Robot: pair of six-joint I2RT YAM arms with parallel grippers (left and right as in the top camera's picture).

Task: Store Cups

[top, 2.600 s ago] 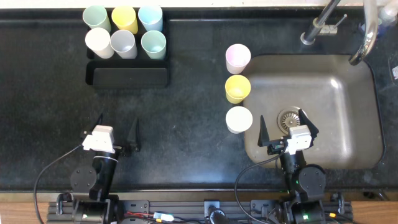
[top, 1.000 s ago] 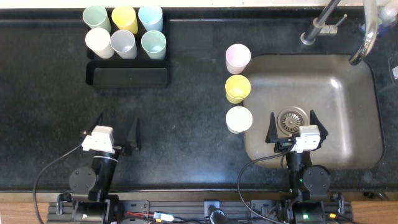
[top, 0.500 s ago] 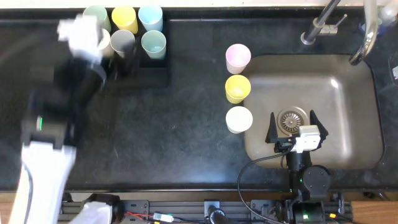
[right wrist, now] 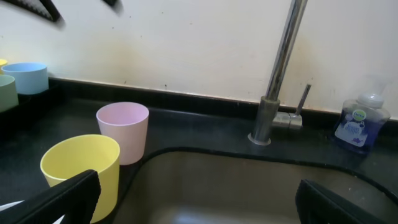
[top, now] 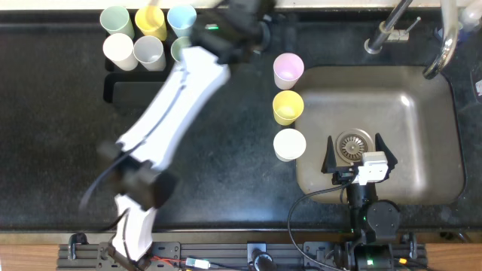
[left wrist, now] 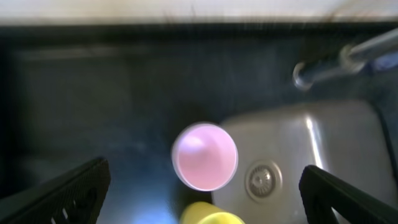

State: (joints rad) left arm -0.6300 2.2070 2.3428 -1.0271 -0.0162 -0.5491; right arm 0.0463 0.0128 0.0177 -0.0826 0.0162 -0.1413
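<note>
Three loose cups stand in a row on the black counter at the sink's left edge: pink (top: 288, 69), yellow (top: 288, 107) and white (top: 289, 144). My left arm stretches diagonally across the counter, and its gripper (top: 245, 16) is blurred at the back. In the left wrist view this gripper (left wrist: 204, 169) is wide open high above the pink cup (left wrist: 205, 155), with the yellow cup (left wrist: 211, 214) just beside it. My right gripper (top: 354, 154) is open and empty over the sink, near the drain. Its wrist view shows the pink cup (right wrist: 123, 130) and the yellow cup (right wrist: 81, 165).
A black rack (top: 154, 94) at the back left holds several cups, with an empty front row. The steel sink (top: 422, 120) fills the right side. A tap (right wrist: 280, 74) and a soap bottle (right wrist: 360, 118) stand behind it.
My left arm has swung from the rack at the back left over to the right, and its gripper is now above the pink cup. The right arm has kept still.
</note>
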